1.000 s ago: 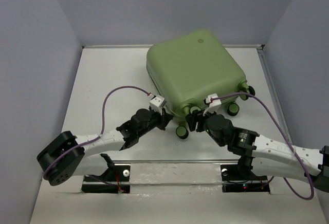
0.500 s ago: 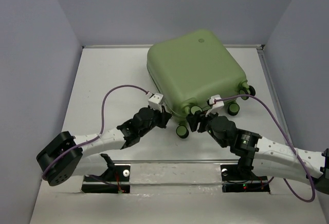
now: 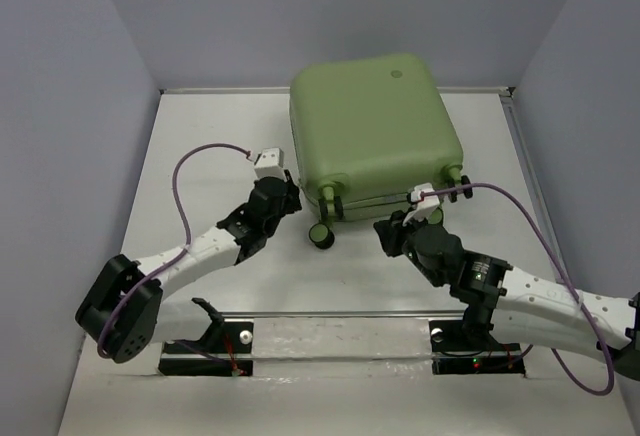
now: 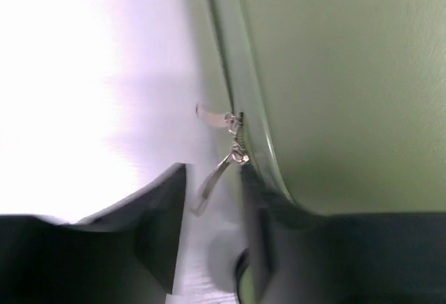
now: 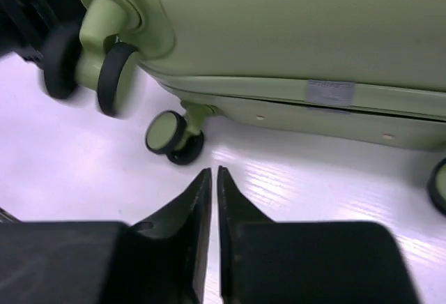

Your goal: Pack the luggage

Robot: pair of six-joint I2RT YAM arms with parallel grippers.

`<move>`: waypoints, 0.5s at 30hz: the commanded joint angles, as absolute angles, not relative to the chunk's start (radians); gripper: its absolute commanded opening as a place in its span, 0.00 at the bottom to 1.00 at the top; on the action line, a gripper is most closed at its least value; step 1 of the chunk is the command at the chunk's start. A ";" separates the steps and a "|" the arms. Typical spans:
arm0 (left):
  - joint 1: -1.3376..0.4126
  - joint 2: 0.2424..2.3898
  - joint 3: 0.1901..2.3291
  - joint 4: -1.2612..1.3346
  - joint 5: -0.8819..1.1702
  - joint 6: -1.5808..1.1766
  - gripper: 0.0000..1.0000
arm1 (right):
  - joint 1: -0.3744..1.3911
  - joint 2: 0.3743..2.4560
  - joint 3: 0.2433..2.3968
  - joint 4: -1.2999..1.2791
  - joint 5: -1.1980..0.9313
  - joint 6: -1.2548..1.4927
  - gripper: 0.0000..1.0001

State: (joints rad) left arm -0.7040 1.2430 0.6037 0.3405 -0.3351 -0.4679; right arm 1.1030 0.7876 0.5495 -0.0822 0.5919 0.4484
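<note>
1. We see the luggage [image 3: 375, 121] lying closed on the table [image 3: 200, 136], just ahead of both grippers.
2. Our left gripper [image 4: 213, 173] stands slightly open at the luggage's side seam. A zipper pull [image 4: 209, 189] hangs in the gap between its fingers and does not look pinched.
3. Our right gripper [image 5: 213, 173] is all but closed on nothing, its tips a slit apart, well above the table.
4. Ahead of it, a little left, sits a wheel [image 5: 167, 134], apart from the tips.

Soft even light; table [image 4: 83, 74] glares white, luggage [image 4: 348, 74] blurred, perhaps by motion.
</note>
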 commanded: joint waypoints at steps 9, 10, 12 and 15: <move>-0.657 0.563 0.612 0.143 -0.333 -0.535 0.99 | 1.101 0.813 0.686 -0.049 0.456 0.414 0.33; -0.655 0.543 0.627 0.117 -0.324 -0.526 0.99 | 1.101 0.801 0.702 -0.060 0.445 0.411 0.42; -0.657 0.497 0.675 0.074 -0.278 -0.514 0.99 | 1.111 0.793 0.724 -0.077 0.416 0.403 0.64; -0.655 0.482 0.730 -0.033 -0.220 -0.489 0.99 | 1.111 0.784 0.785 -0.136 0.368 0.387 0.94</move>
